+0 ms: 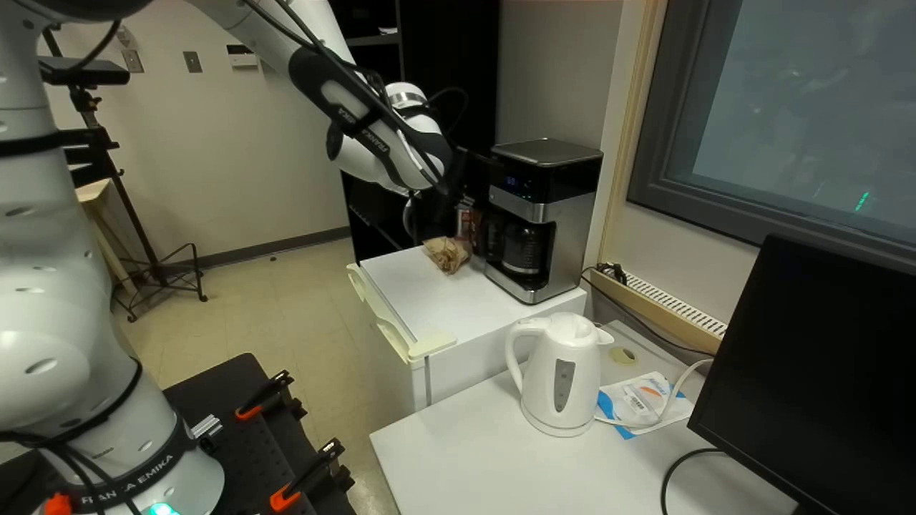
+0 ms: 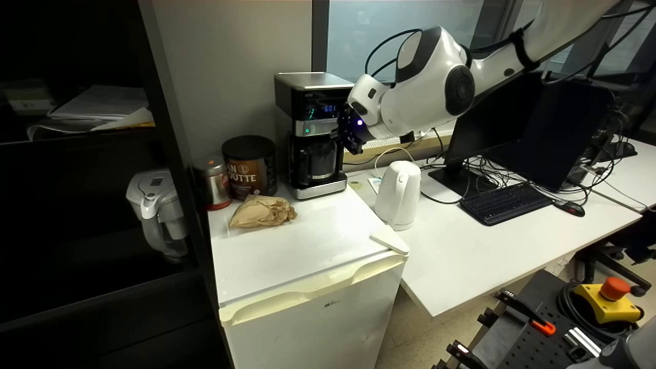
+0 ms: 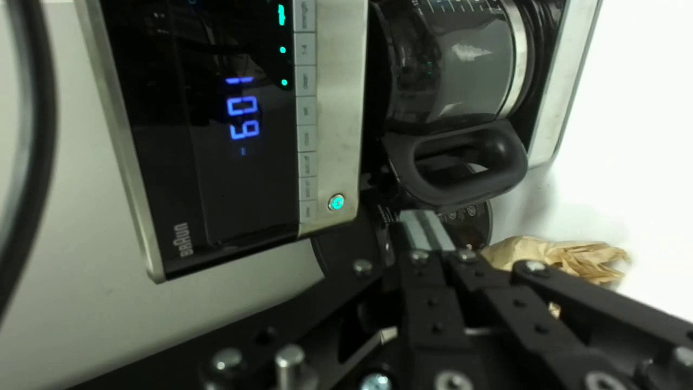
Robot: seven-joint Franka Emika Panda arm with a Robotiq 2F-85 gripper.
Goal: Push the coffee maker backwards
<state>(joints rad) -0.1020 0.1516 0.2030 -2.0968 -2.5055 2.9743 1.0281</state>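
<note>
Coffee maker stands on the white fridge, just ahead of the tool; in an exterior view the tool and arm cover its nearest edge. The wrist view crops it along the top border, and lettering on its buttons is too small to read. In an exterior view the dark tool melts into the black shelf, and I cannot tell whether it touches the coffee maker. The tool is narrow, its finger pads side by side against each other. Upright, the coffee maker has its long axis vertical; its front, with display and carafe, faces the tool. In the wrist view that axis lies sideways, top to the left.
</note>
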